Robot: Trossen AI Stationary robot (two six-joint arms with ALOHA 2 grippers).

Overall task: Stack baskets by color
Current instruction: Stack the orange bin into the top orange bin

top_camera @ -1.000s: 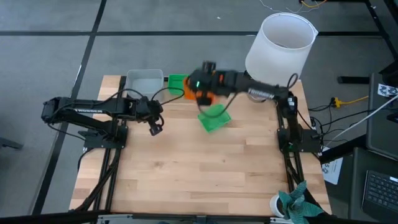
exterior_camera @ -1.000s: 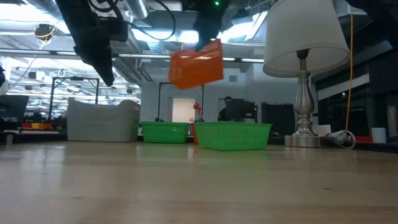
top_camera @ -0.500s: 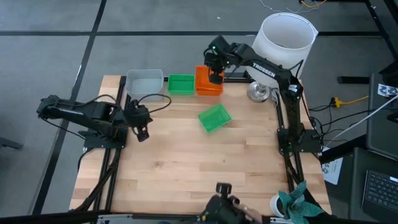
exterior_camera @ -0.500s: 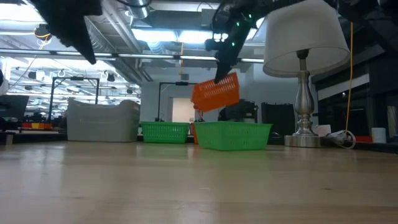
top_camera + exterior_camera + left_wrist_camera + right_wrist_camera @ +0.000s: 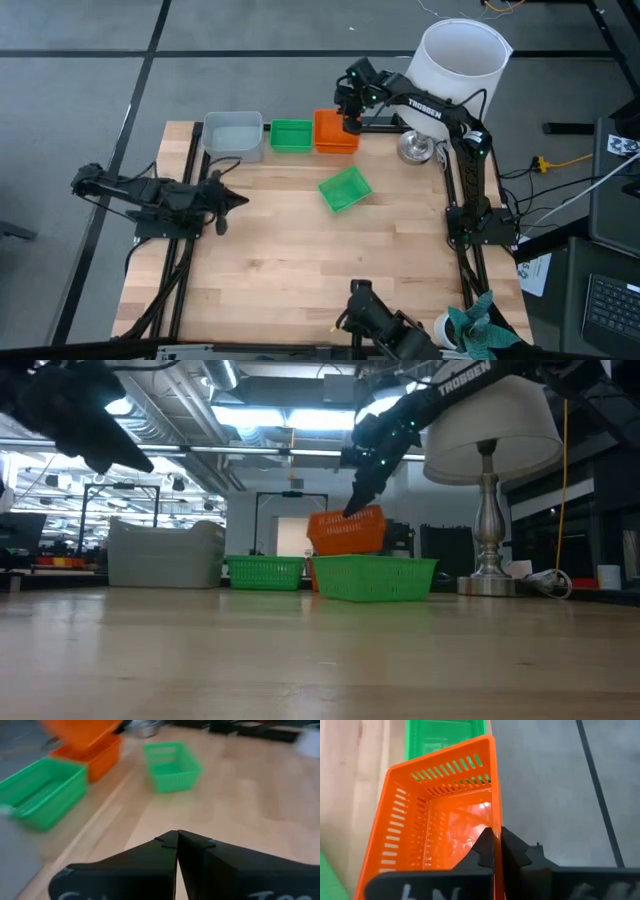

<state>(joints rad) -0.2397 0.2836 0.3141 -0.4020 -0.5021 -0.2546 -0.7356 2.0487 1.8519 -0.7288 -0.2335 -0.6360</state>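
Orange slotted basket [image 5: 435,815] pinched by its rim in your right gripper [image 5: 349,123], upper centre of the high view.
Nearest you, a lone green basket [image 5: 345,189] sits mid-table; farther back a grey-blue basket [image 5: 234,133], another green one [image 5: 291,135] and an orange basket [image 5: 92,755] line the edge, left of the white lampshade [image 5: 451,72]. Your left gripper [image 5: 221,207] hangs shut, empty, at left. How many baskets are nested, you can't tell.

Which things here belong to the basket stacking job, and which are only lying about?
Job:
- orange basket, held by the right gripper above the orange stack
- green stack
- loose green basket
- grey stack

Lying about:
- lamp
- left gripper, shut and idle
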